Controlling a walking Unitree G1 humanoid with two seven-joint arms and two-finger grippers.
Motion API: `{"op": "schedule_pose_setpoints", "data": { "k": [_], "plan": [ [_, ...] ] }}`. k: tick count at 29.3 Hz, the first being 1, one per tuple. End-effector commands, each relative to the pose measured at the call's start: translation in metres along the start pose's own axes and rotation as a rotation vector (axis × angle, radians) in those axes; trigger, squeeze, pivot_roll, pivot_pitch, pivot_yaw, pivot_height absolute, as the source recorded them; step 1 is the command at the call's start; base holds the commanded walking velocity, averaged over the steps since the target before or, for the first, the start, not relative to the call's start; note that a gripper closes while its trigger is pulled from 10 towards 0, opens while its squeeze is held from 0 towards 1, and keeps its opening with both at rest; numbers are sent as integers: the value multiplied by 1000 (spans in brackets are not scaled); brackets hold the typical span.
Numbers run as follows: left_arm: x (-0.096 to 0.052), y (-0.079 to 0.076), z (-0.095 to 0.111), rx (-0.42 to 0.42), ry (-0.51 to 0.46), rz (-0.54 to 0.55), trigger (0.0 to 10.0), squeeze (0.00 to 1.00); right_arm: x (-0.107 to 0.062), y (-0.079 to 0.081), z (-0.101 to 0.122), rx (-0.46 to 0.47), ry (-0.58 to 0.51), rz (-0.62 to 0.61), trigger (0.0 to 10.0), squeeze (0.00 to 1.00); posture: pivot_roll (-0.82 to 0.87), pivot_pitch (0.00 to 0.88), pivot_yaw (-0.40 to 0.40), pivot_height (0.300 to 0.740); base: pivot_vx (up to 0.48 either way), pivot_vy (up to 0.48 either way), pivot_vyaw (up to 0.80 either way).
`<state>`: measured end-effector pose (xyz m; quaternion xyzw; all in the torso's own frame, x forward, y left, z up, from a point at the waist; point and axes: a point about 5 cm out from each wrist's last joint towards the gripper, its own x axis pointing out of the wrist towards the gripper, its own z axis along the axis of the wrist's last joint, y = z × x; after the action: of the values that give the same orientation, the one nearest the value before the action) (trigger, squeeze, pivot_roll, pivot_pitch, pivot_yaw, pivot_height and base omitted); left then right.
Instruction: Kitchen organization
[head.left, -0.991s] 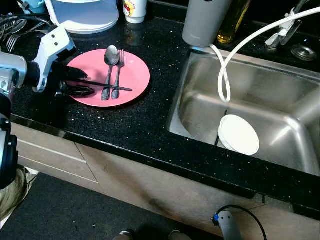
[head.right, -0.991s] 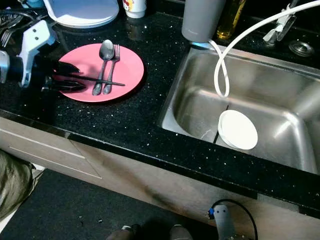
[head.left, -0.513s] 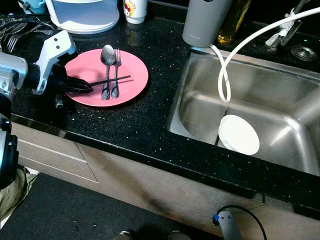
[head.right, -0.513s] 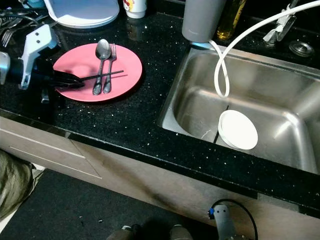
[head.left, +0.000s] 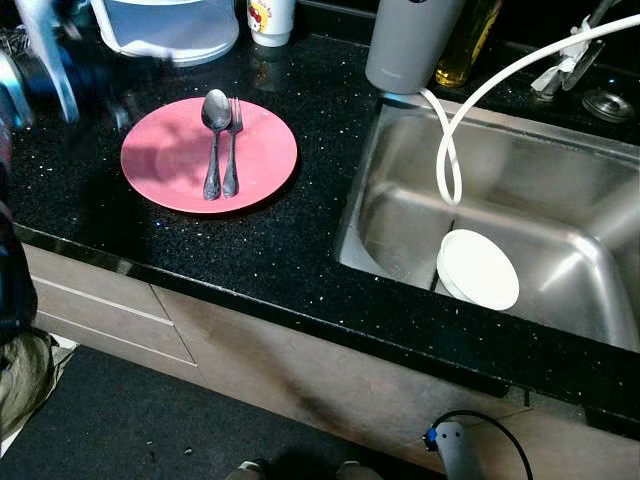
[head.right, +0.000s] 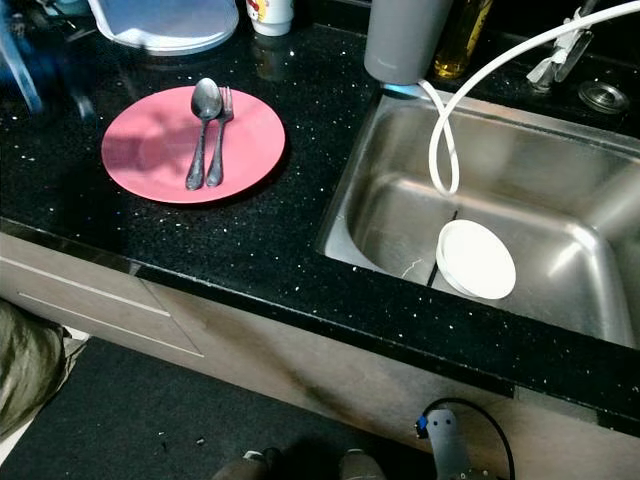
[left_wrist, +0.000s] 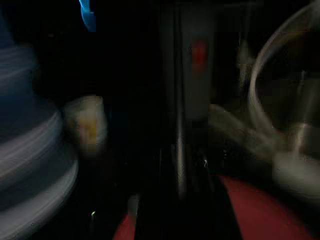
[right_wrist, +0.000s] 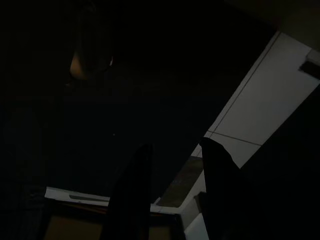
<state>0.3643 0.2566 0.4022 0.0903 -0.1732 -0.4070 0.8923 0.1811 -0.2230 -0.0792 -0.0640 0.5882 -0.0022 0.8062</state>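
Note:
A pink plate (head.left: 160, 165) lies on the black counter, carrying a spoon (head.left: 214, 130) and a fork (head.left: 233, 140) side by side. My left gripper (head.left: 118, 75) is a blurred shape above the counter, behind and left of the plate. In the left wrist view a thin black stick (left_wrist: 178, 125) runs straight out between its fingers, so it is shut on that stick. My right gripper (right_wrist: 172, 190) hangs in the dark below the counter, its two fingers apart with nothing between them.
A steel sink (head.left: 560, 180) on the right holds a white plate (head.left: 478, 268) and a looping white hose (head.left: 447, 140). A grey canister (head.left: 410, 45), an oil bottle (head.left: 465, 45), a cup (head.left: 270, 20) and a white container (head.left: 170, 30) line the back.
The black stick that lay across the plate has left it, taken up by my left gripper, which has swung up and back to the left. Spoon and fork stay put.

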Motion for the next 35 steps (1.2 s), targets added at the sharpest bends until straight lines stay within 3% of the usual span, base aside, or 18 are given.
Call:
{"op": "schedule_pose_setpoints", "data": {
  "k": [1, 4, 7, 8, 9, 10, 11, 14, 21, 23, 26, 30, 32, 33, 34, 35],
  "plan": [
    [10, -4, 16, -51, -161, -27, 0, 0, 1, 1, -8, 1, 21, 0, 10000, 0, 26, 209, -50, 740, 0, 0, 0],
    [17, -7, 31, -129, -339, -52, 0, 0, 1, 1, -7, 2, 19, 1, 10000, 0, 26, 209, -47, 740, 0, 0, 0],
    [24, -12, 26, -136, -367, -79, 0, 0, 1, 2, -7, 10, 12, 0, 10000, 0, 23, 207, -39, 740, 0, 0, 0],
    [26, -14, 23, -158, -379, -88, 0, 0, 1, 3, -7, 16, 9, 0, 10000, 0, 23, 207, -39, 740, 0, 0, 0],
    [34, -22, 14, -232, -422, -133, 157, 0, 1, 3, -7, 29, 12, -4, 10000, 0, 18, 205, -37, 740, 0, 0, 0],
    [40, -30, 7, -264, -438, -163, 9686, 0, 1, 4, -7, 35, 20, -3, 10000, 0, 16, 205, -33, 740, 0, 0, -800],
    [40, -30, 7, -264, -438, -163, 9686, 0, 1, 4, -7, 35, 20, -3, 10000, 0, 16, 205, -33, 740, 0, 0, -800],
    [57, -58, -10, -305, -451, -257, 10000, 0, 1, 4, -7, 4, 41, -1, 10000, 0, 13, 202, -29, 740, 0, 0, -800],
    [78, -108, -27, -402, -466, -352, 10000, 0, 1, 5, -6, -6, 44, -1, 10000, 0, 17, 201, -27, 740, 0, 0, -800],
    [84, -121, -33, -373, -405, -375, 10000, 0, 1, 5, -5, -10, 45, 1, 10000, 0, 20, 201, -24, 740, 0, 0, -800],
    [87, -128, -40, -335, -336, -367, 10000, 0, 1, 6, -5, -11, 39, 4, 10000, 0, 23, 201, -22, 740, 0, 0, -800],
    [99, -135, -66, -88, -46, -222, 10000, 0, 1, 7, -4, 0, 26, 8, 10000, 0, 25, 201, -20, 740, 0, 0, -155],
    [101, -135, -68, -45, -3, -193, 10000, 0, 1, 7, -4, -2, 26, 9, 10000, 0, 25, 201, -20, 740, 0, 0, 0],
    [104, -133, -76, 87, 103, -129, 10000, 0, 1, 7, -4, -6, 25, 9, 10000, 0, 28, 199, -20, 740, 0, 0, 0],
    [104, -133, -76, 87, 103, -129, 10000, 0, 1, 7, -4, -6, 25, 9, 10000, 0, 28, 199, -20, 740, 0, 0, 0],
    [108, -134, -85, 223, 200, -99, 10000, 0, 1, 7, -3, -7, 26, 10, 10000, 0, 31, 199, -21, 740, 0, 0, 0]
  ]
}}
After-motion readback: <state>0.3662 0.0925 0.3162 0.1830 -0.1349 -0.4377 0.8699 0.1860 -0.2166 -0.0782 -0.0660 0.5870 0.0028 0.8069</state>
